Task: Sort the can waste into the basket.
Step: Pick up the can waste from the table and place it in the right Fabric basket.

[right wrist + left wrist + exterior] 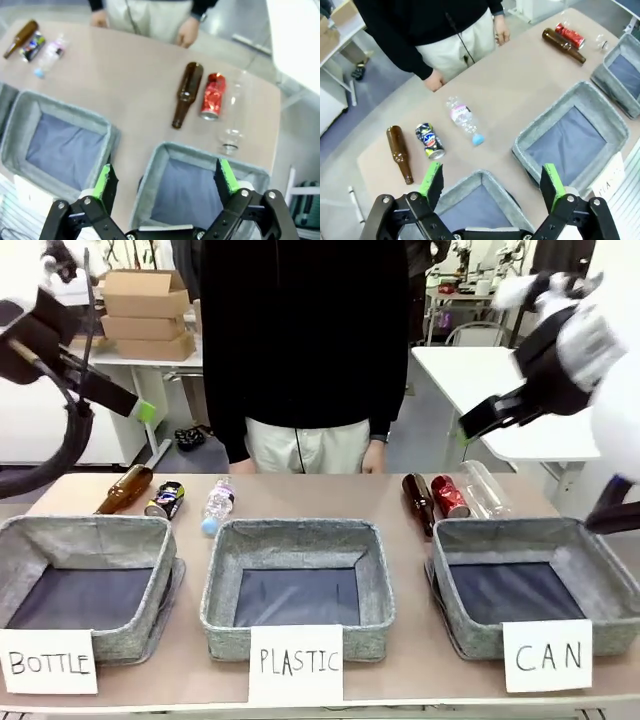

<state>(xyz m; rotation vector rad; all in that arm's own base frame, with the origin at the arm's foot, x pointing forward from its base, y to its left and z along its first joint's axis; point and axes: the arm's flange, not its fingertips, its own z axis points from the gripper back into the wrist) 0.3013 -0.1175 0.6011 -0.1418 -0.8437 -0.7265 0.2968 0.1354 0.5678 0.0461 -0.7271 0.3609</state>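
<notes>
Your beige table (300, 495) fronts stacked cardboard boxes (145, 302); the CAN basket (603, 570) shows a bare dark bottom, red can (450, 496) near it; left gripper (491, 175) and right gripper (164, 171) spread wide.

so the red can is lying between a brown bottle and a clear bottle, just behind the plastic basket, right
Not quite. The red can does lie between the brown bottle and the clear bottle, but the basket it lies behind is the CAN basket. The front view shows this.
</notes>
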